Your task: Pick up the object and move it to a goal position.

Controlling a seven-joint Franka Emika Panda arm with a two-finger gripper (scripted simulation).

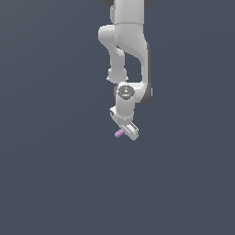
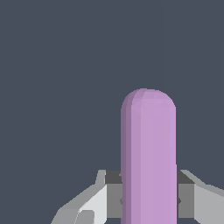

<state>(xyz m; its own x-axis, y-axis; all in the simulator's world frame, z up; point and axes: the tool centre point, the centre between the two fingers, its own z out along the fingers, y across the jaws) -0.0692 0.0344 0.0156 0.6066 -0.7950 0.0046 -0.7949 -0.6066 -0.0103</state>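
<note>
Gripping the rod (image 2: 148, 157), the claw (image 2: 148, 199) is closed on it, a finger (image 2: 94, 205) pressing on either side. Long axis runs straight out past the fingertips. In the exterior view the rod (image 1: 119, 133) pokes out at 9 o'clock of the claw (image 1: 128, 131). No goal marker visible.

plain dark grey-blue ground (image 1: 55, 183), featureless

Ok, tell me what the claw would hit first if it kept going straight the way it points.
Nothing visible. The claw, with the pink-purple rod between its fingers, points into plain dark background in both views; depth there can't be judged.
</note>
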